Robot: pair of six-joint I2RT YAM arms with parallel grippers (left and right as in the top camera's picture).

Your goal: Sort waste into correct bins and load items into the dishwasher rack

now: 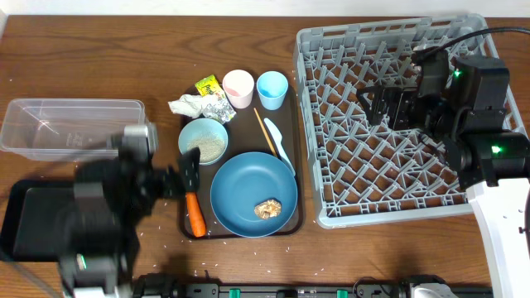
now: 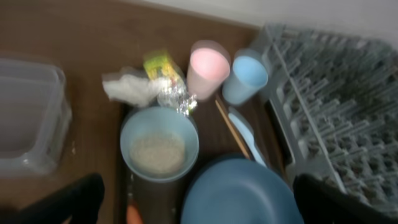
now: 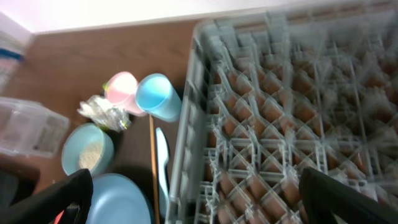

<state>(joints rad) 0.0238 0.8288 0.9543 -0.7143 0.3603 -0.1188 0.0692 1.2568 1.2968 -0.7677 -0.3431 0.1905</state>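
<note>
You have L gripper (image 1: pixel 184 172) wide open, nothing held, at tray (image 1: pixel 240 132) left edge, btwn bowl (image 1: pixel 203 141) and carrot (image 1: pixel 195 217). R gripper (image 1: pixel 373 103) wide open, empty, over rack (image 1: pixel 397 178). Plate (image 1: pixel 244 186) w/ food lump (image 1: pixel 267 209) sits on tray.

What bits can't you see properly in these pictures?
- Black tray: overhead view, mostly hidden under the blurred left arm.
- Carrot: overhead view, its upper end is hidden by the left gripper; the left wrist view cuts it off at the bottom edge.
- Blue plate: left wrist view, cut off by the bottom edge.
- Wrappers: print too small and blurred in every view.
</note>
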